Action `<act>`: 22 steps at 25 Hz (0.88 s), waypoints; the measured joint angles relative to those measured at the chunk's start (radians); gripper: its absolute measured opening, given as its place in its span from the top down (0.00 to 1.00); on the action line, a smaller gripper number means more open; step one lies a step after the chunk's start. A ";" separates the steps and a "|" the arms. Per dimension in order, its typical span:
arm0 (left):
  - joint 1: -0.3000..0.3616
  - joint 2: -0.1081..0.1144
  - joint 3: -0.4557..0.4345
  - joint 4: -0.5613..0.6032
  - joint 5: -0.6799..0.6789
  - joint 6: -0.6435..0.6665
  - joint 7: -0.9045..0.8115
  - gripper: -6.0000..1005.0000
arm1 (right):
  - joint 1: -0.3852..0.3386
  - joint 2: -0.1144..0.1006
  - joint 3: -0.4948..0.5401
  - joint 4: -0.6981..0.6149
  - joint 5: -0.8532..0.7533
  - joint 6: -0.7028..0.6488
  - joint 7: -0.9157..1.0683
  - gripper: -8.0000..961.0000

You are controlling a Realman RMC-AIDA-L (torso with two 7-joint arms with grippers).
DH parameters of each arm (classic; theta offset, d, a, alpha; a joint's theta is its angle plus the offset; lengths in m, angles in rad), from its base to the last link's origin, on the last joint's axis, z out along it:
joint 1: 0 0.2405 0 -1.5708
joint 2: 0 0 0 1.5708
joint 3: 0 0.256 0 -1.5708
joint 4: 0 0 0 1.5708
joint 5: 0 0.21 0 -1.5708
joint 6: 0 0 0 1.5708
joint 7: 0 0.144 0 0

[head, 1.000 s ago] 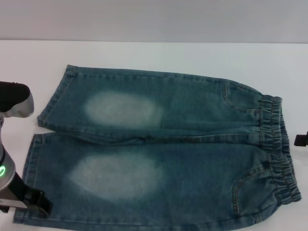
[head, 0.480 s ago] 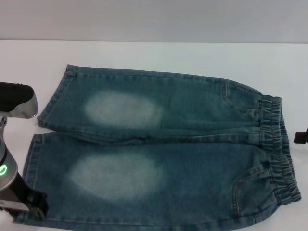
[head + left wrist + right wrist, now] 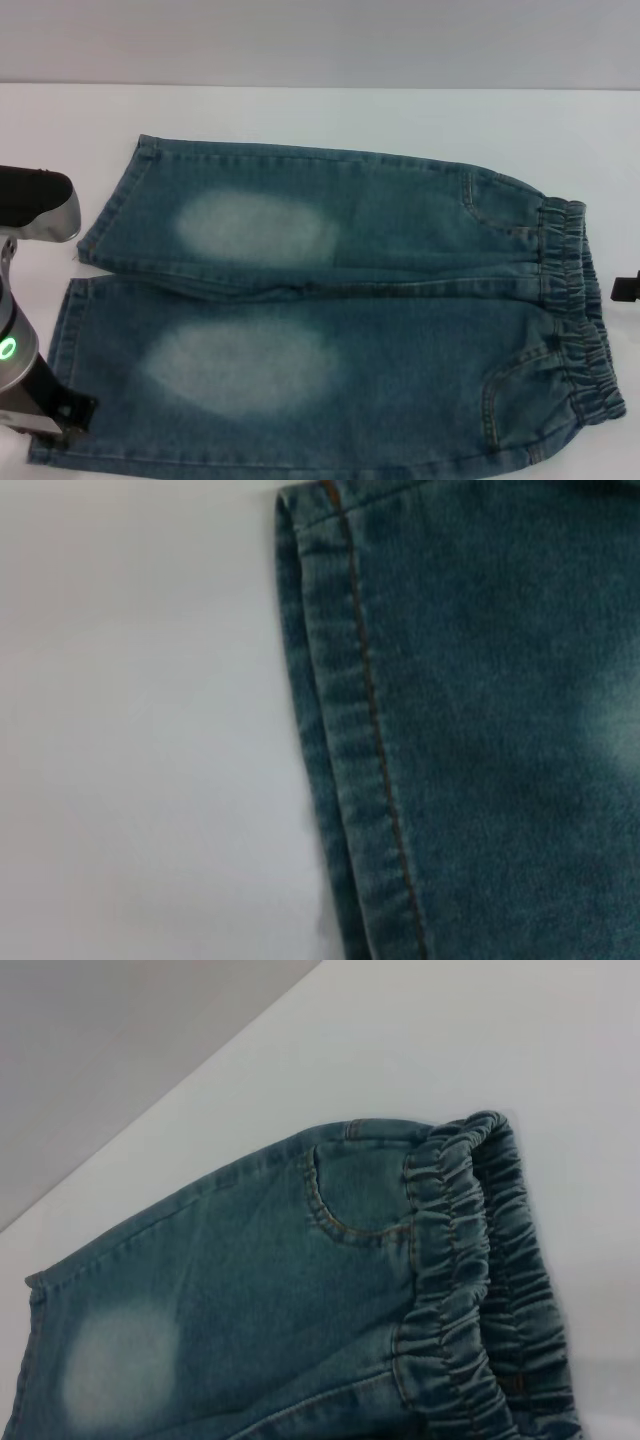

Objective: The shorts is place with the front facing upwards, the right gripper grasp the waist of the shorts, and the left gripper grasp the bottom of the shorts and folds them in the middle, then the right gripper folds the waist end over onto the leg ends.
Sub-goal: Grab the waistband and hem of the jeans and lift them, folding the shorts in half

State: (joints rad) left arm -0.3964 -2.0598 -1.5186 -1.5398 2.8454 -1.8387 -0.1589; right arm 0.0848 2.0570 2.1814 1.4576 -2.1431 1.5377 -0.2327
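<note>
two legs of the shorts run crosswise, waistband rightward, hems toward the left tool; its grip state unclear.

No words, labels, brand marks, numbers or signs could be read anywhere: none showed on the long blue-green denim shorts with pale faded oval patches, and none on the plain white table that carried them
</note>
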 joint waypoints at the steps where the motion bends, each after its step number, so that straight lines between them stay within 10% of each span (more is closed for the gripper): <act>1: -0.003 0.000 0.000 -0.003 0.000 0.000 0.001 0.71 | 0.000 0.000 0.000 0.000 0.000 0.000 0.000 0.18; 11: -0.004 0.000 -0.025 -0.038 0.004 -0.026 -0.007 1.00 | -0.005 0.000 0.011 -0.004 0.003 0.010 -0.005 0.18; 22: 0.025 -0.001 -0.032 -0.089 0.031 -0.026 -0.010 0.76 | 0.000 0.006 0.033 -0.003 0.003 0.018 -0.016 0.18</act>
State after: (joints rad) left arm -0.3715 -2.0609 -1.5508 -1.6285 2.8760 -1.8651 -0.1691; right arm 0.0849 2.0631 2.2145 1.4542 -2.1398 1.5558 -0.2484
